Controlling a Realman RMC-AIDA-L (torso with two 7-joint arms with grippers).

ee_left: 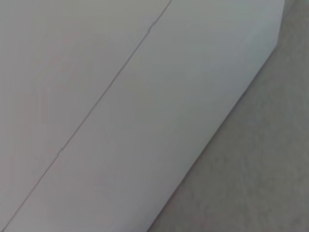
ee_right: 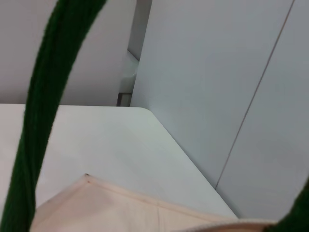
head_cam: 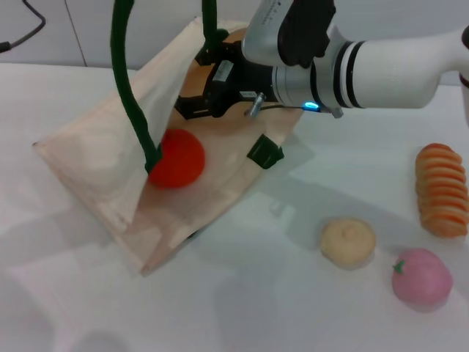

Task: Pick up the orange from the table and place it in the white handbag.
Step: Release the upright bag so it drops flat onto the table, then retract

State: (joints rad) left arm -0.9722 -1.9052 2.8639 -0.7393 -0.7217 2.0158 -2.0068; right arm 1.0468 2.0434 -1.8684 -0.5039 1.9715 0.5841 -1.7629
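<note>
Here the orange (head_cam: 176, 158) lay inside the white handbag (head_cam: 95, 176), which rested on the desk (head_cam: 242, 308) with its mouth propped open. The right hand (head_cam: 212, 92) was at the bag's upper opening, above and apart from the orange; its fingers were open. The left hand was out of sight.

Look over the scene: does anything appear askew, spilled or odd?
The white handbag is tipped on the table, mouth held open, the orange inside. The right gripper is at its upper edge. Nothing spilled.
</note>
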